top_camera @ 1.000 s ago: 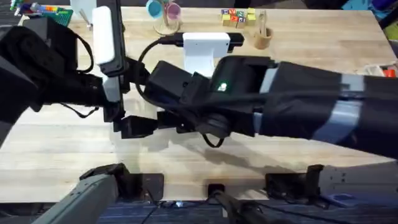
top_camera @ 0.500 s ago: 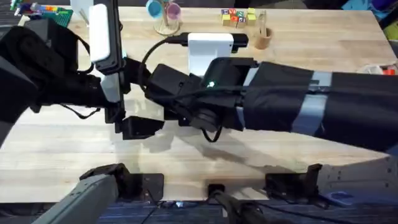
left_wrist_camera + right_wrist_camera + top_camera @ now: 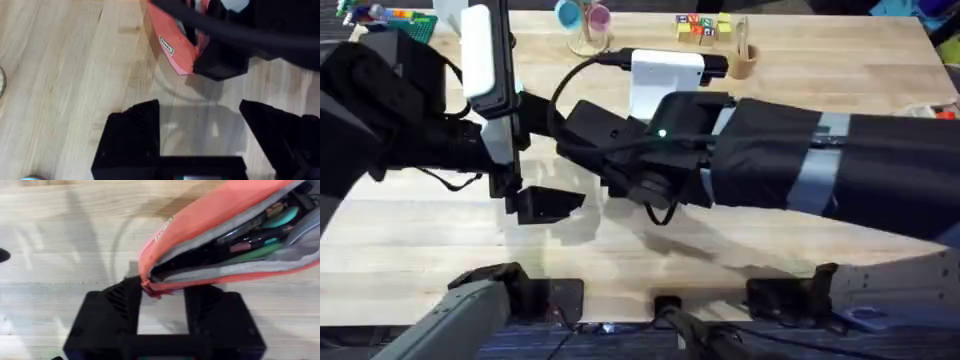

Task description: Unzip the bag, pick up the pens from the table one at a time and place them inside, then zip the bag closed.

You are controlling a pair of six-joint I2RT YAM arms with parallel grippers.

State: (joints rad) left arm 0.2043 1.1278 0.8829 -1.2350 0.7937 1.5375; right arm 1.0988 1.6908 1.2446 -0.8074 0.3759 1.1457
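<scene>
Item: bag (image 3: 220, 235), pink, lying open on the table (image 3: 840, 80) near its middle under both arms, mouth gaping with pens (image 3: 250, 245) and coloured items inside. Right gripper (image 3: 162, 287): fingers narrow, set at the bag's tapered end, one finger (image 3: 125, 297) touching the fabric by the zip's end; whether the pull is pinched cannot be told. Left gripper (image 3: 200, 125): fingers wide, empty, hovering over bare table just beside the bag's corner (image 3: 172, 50). Risks, judged: the zip may snag on protruding contents; with the other end unheld, a pull may drag the whole bag; the arms, close together, may collide. Obscured: overhead, the arms cover the bag entirely; any pens left on the table cannot be made out.
</scene>
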